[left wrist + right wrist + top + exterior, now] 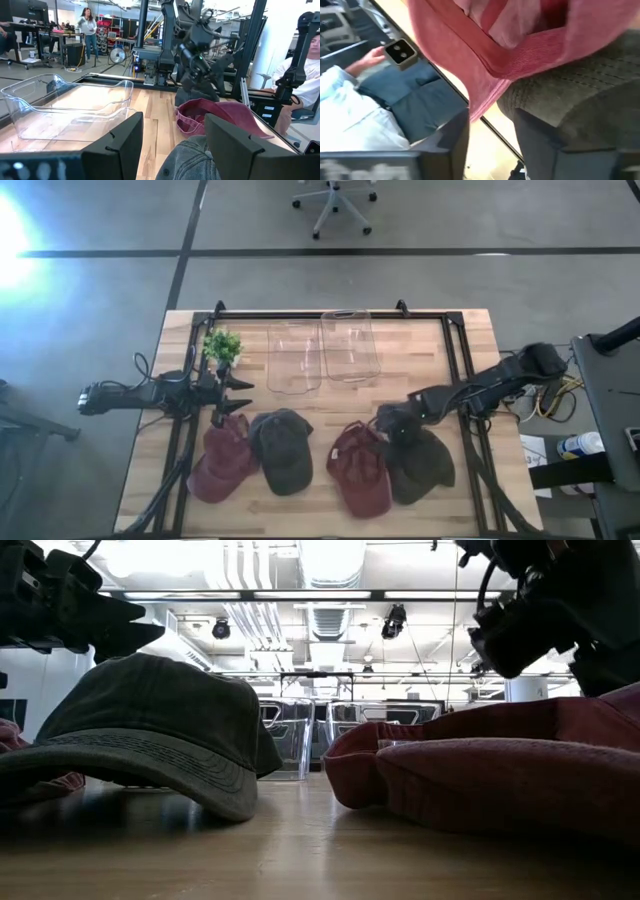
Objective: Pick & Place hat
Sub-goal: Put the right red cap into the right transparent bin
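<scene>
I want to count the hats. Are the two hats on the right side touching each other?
Touching. From above, the red hat and the dark hat overlap with no table showing between; the right wrist view shows red fabric lying against dark fabric.

My wooden table [150,450] carries four caps: maroon [222,460], dark grey [283,450], red [360,468], charcoal [420,462], plus two clear bins [294,357] [351,345] and a small plant [222,346].

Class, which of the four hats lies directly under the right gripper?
The dark grey hat farthest right; the right gripper sits over its top edge, beside the red hat.
</scene>
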Tool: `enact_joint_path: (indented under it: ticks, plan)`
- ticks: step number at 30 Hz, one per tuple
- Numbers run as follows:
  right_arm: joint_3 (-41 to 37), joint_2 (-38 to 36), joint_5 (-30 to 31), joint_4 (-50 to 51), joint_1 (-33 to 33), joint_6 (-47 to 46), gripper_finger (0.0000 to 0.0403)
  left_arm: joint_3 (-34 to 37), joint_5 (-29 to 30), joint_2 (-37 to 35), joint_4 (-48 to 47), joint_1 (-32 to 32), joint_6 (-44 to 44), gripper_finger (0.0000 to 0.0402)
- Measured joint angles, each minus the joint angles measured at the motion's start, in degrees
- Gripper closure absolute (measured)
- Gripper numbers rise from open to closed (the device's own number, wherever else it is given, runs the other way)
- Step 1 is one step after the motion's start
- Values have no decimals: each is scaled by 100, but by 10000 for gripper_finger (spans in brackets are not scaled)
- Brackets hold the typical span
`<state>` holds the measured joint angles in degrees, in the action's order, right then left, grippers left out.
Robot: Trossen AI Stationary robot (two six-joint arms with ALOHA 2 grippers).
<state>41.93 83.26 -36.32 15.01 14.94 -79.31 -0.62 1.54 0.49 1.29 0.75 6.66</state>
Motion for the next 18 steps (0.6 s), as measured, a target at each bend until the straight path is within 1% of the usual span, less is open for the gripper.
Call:
enact_joint_path:
  ticks: [4,8,14,18]
  plan:
    - [86,374,84,-15,166,1,192,0,0,0,0,0,1,196]
    - [149,674,269,-89,204,-45,168,0,-1,11,1,1,0,196]
    - [430,873,612,-95,207,-88,162,0,-2,15,1,2,0,196]
    - [537,890,1155,-58,207,-163,175,0,-2,15,1,2,0,196]
